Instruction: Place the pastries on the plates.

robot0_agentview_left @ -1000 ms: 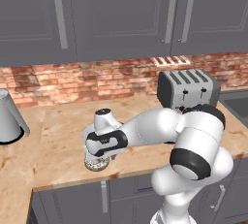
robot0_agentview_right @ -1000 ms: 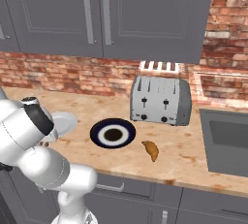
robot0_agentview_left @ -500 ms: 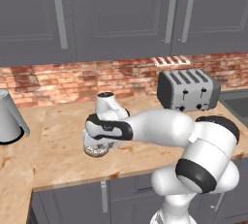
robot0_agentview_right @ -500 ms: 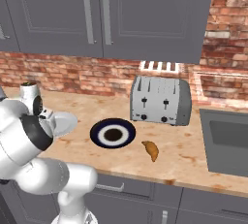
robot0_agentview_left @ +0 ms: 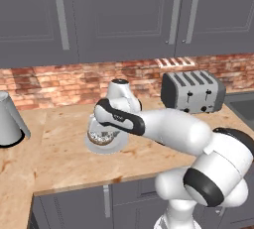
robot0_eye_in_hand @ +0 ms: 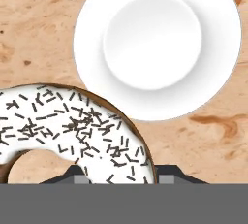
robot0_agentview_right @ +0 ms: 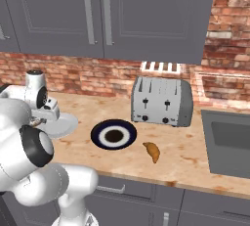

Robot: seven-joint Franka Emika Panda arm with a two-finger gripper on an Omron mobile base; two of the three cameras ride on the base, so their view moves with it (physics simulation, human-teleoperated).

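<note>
We have the doughnut gripped in our closed hand, lifted over the counter just above the grey plate, which serves as our landmark. Nothing is plated yet, we judge. The croissant lies on the counter well beyond that plate, past the navy-rimmed plate, which sits between them near the toaster.

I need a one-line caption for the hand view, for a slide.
Gripper shut on the sprinkled doughnut, lifted above the counter near the empty light grey plate.
</note>
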